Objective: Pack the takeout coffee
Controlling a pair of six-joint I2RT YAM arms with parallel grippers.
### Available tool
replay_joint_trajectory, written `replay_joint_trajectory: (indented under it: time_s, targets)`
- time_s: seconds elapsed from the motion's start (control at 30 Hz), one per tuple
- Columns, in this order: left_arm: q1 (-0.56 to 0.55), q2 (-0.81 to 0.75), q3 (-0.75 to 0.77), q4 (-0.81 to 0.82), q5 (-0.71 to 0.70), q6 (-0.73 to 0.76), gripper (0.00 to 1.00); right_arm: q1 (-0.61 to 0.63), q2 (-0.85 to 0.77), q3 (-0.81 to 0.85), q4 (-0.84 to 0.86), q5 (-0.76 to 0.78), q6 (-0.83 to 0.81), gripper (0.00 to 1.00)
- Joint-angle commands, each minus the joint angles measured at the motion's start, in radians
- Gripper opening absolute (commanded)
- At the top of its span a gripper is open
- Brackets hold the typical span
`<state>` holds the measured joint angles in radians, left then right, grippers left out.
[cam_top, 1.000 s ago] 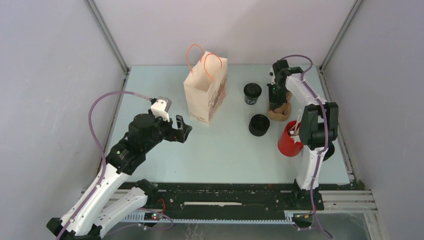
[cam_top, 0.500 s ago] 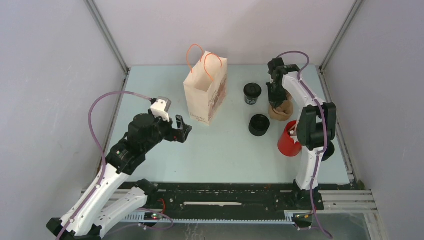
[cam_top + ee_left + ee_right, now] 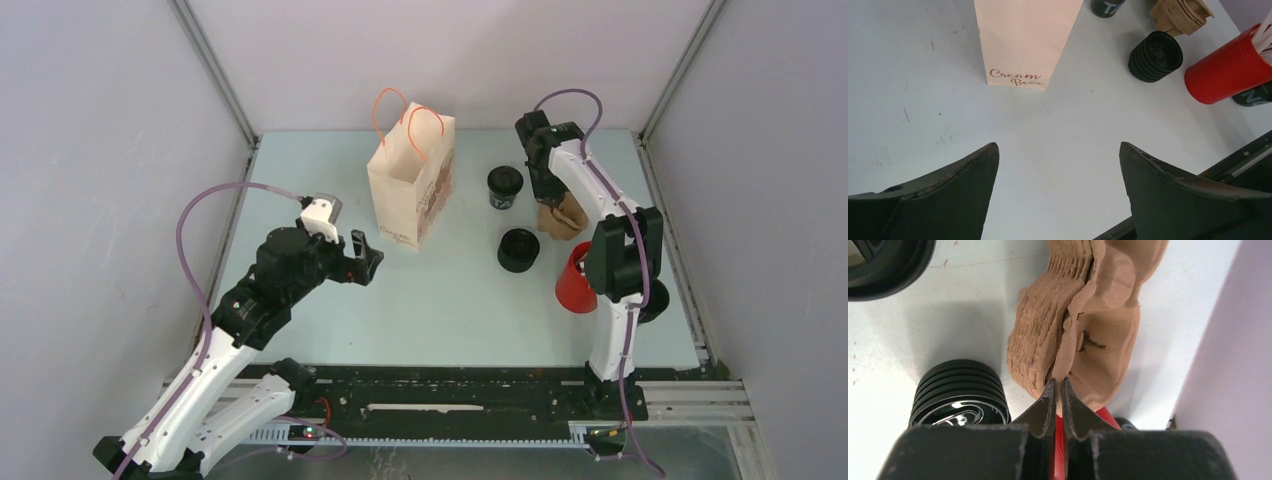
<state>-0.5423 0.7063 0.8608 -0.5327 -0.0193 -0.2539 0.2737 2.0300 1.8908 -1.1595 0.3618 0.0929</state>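
Top external view: pale blue-green table (image 3: 440,300) enclosed by plain light-grey walls (image 3: 450,60) on three sides, with metal posts (image 3: 213,75) at the far corners and a black rail (image 3: 450,390) along the near edge. The left wrist view shows faint scuffs and dark specks on the surface. Paper bag (image 3: 410,185) stands upright at far centre, mouth open. Black cup (image 3: 518,250) sits on the table right of the bag, between a lettered black cup (image 3: 505,187) farther back and the red cup (image 3: 575,285) nearer, touching neither. Left pincer (image 3: 368,258): fingers wide apart, holding nothing, above bare table on the near left of the bag. Right pincer (image 3: 1058,383): fingertips almost together, pinching a thin edge in the stack of brown cup carriers (image 3: 1108,300), which lies just right of the black cup.
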Motion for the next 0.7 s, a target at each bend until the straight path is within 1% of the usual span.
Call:
replay_joint_trajectory:
  time_s: [0.0, 0.07, 0.17, 0.23, 0.33, 0.47, 0.53, 0.67]
  targets:
    - [0.009, -0.005, -0.021, 0.036, 0.012, 0.0, 0.95, 0.04, -0.002, 0.084, -0.051, 0.19, -0.031, 0.0]
    - [0.008, -0.006, -0.019, 0.035, 0.012, -0.001, 0.94, 0.06, 0.0, 0.088, -0.047, 0.212, -0.041, 0.0]
    - [0.01, -0.008, -0.019, 0.036, 0.012, -0.001, 0.95, 0.103, 0.016, 0.062, -0.014, 0.344, -0.087, 0.0]
    - [0.01, -0.013, -0.02, 0.036, 0.012, -0.001, 0.95, 0.101, 0.034, 0.03, 0.018, 0.349, -0.153, 0.0]
    - [0.01, -0.019, -0.021, 0.036, 0.012, 0.001, 0.95, 0.119, 0.051, 0.024, 0.014, 0.32, -0.229, 0.0]
    - [0.009, -0.028, -0.02, 0.035, 0.012, 0.0, 0.95, 0.159, -0.008, -0.077, 0.166, 0.325, -0.418, 0.0]
    - [0.01, -0.032, -0.021, 0.035, 0.012, 0.001, 0.95, 0.163, -0.016, -0.088, 0.187, 0.385, -0.474, 0.0]
    - [0.009, -0.039, -0.021, 0.036, 0.012, 0.001, 0.95, 0.184, -0.081, -0.12, 0.259, 0.363, -0.621, 0.0]
